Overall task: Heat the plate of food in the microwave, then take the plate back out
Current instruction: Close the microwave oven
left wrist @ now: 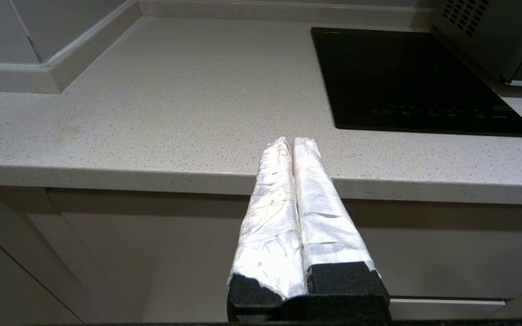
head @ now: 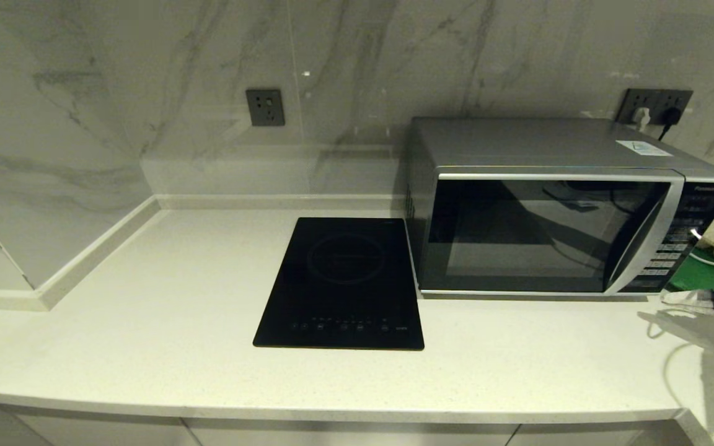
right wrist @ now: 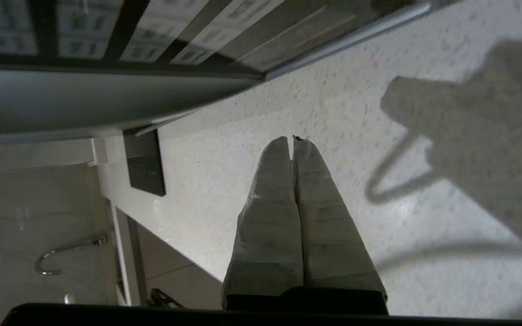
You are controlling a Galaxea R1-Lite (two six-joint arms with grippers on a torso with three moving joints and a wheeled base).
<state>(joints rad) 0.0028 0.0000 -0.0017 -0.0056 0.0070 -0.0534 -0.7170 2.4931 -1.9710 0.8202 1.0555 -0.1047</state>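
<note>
Since the microwave [head: 555, 232] sits shut at right of the head view and no plate shows, the right gripper [right wrist: 293, 139] — fingers pressed together, like the left gripper [left wrist: 292, 141] — should spread before hooking the handle [head: 648, 241].

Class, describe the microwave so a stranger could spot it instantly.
Start at the white counter below the marble wall. On its right side stands the microwave, its door closed. Unlike the flat black cooktop beside it, it is a tall silver box with dark glass.

The silver microwave [head: 555, 210] stands upright on the counter's right side, its dark glass door closed.
</note>
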